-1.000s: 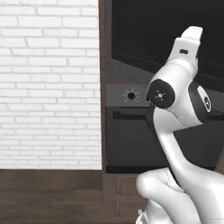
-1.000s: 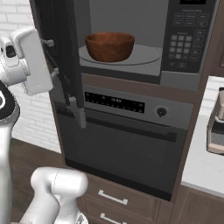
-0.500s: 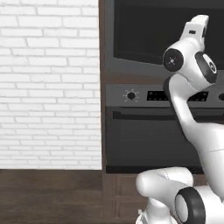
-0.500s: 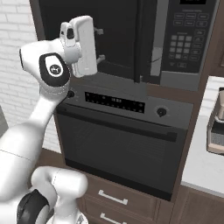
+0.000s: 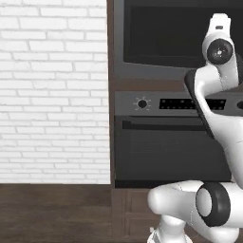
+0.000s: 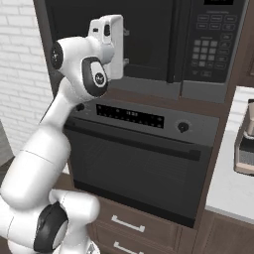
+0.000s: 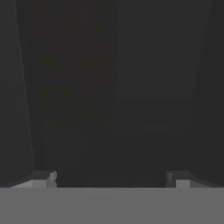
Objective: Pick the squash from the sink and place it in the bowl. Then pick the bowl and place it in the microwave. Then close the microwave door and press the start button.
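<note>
Microwave door: upper centre of the right base view, a wide dark glass panel that looks swung shut against the microwave.
Handling: likely stiff and hinged, with slick glass; push it flat, no grasp needed.
Gripper: against the door, upper centre-left; fingers spread wide, holding nothing.
Next target: keypad, upper right; start button too small to single out.
Hidden: bowl and squash, presumably behind the dark glass.
Oven: below, not involved.
</note>
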